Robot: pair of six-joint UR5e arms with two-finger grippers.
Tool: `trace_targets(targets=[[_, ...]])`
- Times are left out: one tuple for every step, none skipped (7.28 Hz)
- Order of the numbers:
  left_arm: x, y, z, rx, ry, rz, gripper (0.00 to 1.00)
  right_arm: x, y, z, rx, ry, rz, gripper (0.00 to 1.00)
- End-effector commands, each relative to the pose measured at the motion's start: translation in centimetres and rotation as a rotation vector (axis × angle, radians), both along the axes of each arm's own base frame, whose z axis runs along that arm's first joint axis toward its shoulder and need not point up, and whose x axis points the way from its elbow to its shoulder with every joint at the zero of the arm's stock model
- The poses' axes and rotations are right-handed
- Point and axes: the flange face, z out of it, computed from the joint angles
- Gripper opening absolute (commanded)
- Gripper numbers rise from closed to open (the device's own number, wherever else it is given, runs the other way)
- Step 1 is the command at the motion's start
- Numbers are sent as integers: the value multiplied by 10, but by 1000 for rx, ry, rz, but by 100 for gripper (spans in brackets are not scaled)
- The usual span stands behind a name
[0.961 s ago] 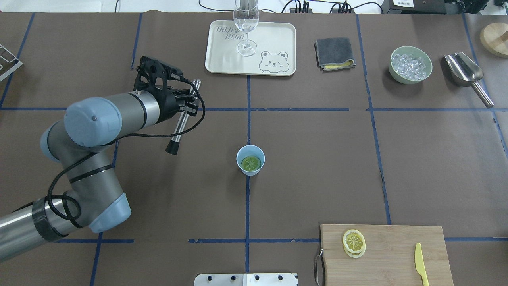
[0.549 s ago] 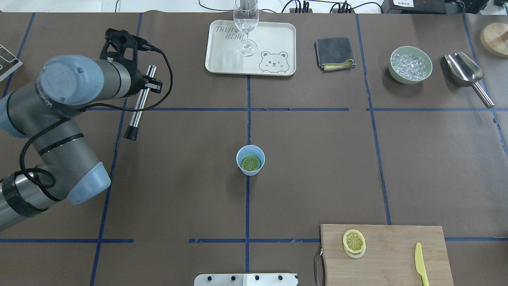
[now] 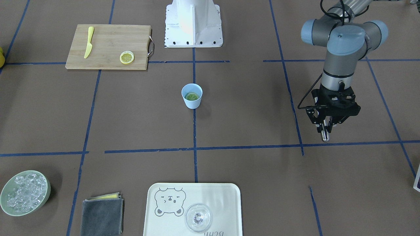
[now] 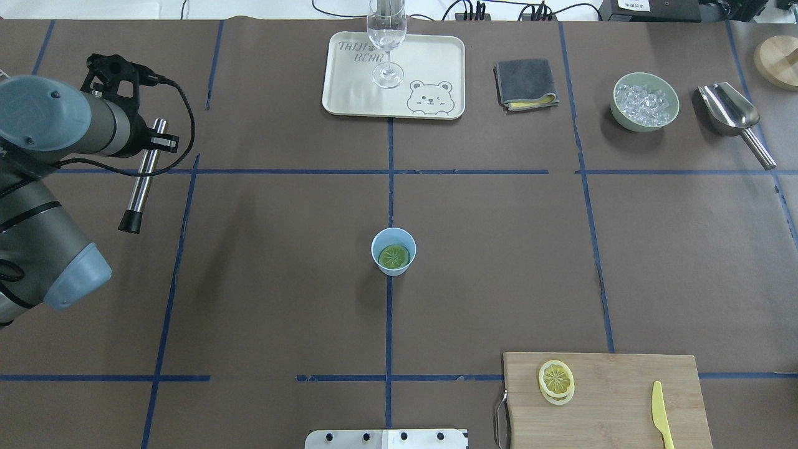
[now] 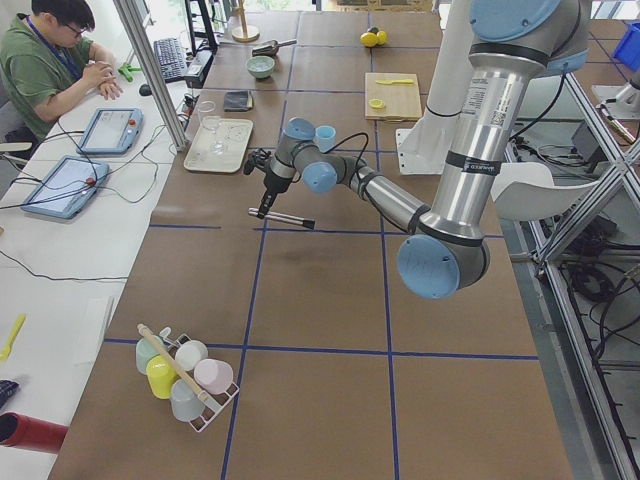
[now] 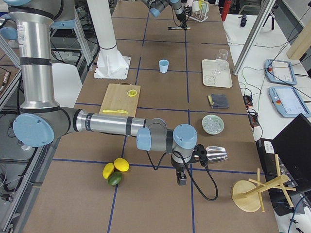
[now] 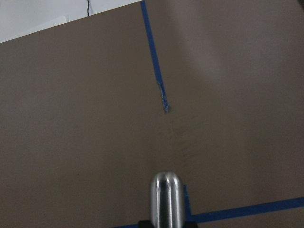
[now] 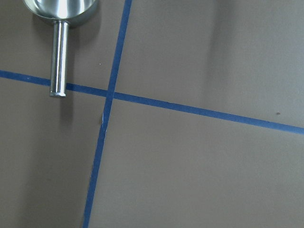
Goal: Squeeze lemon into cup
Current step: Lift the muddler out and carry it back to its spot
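The pale-blue cup point(image 4: 377, 243) stands upright at the table's middle, with a lemon slice point(image 4: 394, 256) lying inside it; both also show in the front view, cup point(image 3: 192, 103) and slice point(image 3: 192, 96). More lemon slices point(image 4: 555, 380) lie on the cutting board point(image 4: 623, 405). My left gripper point(image 4: 154, 142) is shut on a metal rod with a black tip point(image 4: 141, 184), far left of the cup and above the table. The rod's round end shows in the left wrist view point(image 7: 166, 199). My right gripper point(image 6: 181, 180) shows only in the exterior right view; I cannot tell its state.
A yellow knife point(image 4: 661, 415) lies on the board. At the back are a tray point(image 4: 436, 62) with a clear glass point(image 4: 386, 43), a folded cloth point(image 4: 525, 84), a green bowl of ice point(image 4: 644, 100) and a metal scoop point(image 4: 732, 115). Whole fruits point(image 6: 115, 171) lie near the right arm.
My left arm has swung left and back with the metal rod, away from the cup. The cup and lemon slices have not moved.
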Motion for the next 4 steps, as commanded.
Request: trace_targets(targets=[[3,7,25,-104,31,-2,0,0,0,1,-2,0,0,100],[10,7,36,-149,35,-33,0,0,-1,0,-1,0,1,100],[12,6,44,-160,26,-34,0,0,-1,0,-1,0,1,100],[13,5,49,-169,19,-36,0,0,-1,0,0,0,1,100]])
